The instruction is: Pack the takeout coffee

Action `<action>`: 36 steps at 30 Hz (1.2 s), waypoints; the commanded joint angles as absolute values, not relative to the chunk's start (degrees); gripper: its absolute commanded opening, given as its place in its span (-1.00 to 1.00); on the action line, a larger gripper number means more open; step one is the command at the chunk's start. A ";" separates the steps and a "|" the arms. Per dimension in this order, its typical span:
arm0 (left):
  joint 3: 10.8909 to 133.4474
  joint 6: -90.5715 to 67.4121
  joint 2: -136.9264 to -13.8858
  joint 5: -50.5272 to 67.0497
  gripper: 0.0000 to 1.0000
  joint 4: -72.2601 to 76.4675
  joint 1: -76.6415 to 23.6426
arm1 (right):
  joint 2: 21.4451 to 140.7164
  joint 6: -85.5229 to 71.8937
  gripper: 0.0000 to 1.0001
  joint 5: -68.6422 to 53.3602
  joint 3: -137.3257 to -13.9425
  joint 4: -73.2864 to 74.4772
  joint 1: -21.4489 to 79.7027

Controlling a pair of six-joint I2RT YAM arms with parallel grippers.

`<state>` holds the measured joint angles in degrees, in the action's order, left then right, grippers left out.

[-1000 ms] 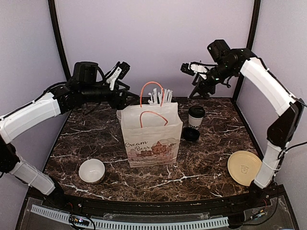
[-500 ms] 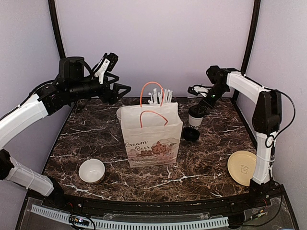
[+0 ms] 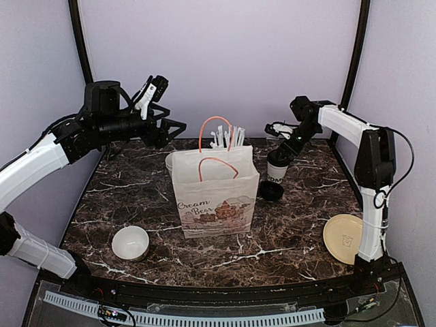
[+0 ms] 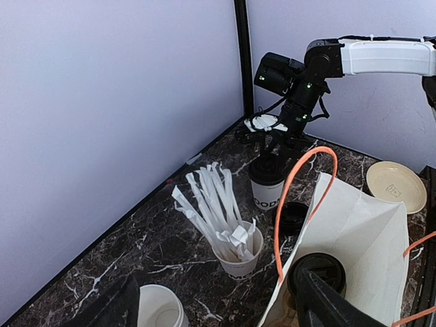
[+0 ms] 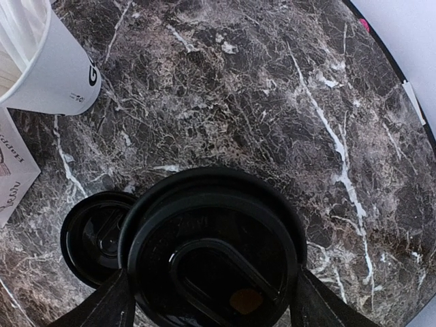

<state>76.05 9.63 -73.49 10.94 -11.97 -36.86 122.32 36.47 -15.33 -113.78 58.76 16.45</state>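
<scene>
One takeout coffee cup (image 3: 278,167), white with dark lettering and a black lid, stands right of the paper bag (image 3: 215,194). It also shows in the left wrist view (image 4: 267,187) and fills the right wrist view (image 5: 211,259). My right gripper (image 3: 281,141) is open just above it, its fingers (image 5: 95,310) on either side of the lid. The second coffee cup (image 4: 317,272) sits inside the bag (image 4: 361,238). My left gripper (image 3: 174,129) is open and empty, above and behind the bag's left side.
A loose black lid (image 3: 272,191) lies by the cup. A white cup of straws (image 4: 235,248) stands behind the bag, beside a lidless white cup (image 4: 160,313). A white bowl (image 3: 130,243) sits front left and a cream plate (image 3: 347,238) front right.
My right gripper has come down from high at the back to just over the standing coffee cup. My left arm has drawn back up and to the left, away from the bag.
</scene>
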 commanded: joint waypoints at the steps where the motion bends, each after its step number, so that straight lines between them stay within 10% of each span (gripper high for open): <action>1: 76.34 9.29 -73.28 12.01 0.63 -11.73 -36.59 | 123.06 35.42 0.43 -14.61 -114.21 57.06 16.61; 16: 80.46 11.38 -73.06 10.44 0.63 -14.24 -36.64 | 104.43 31.98 0.19 -16.24 -107.01 55.10 16.77; 36: 95.46 11.77 -77.36 17.33 0.51 -29.45 -38.09 | 67.36 41.30 0.23 -26.68 -62.94 56.26 37.07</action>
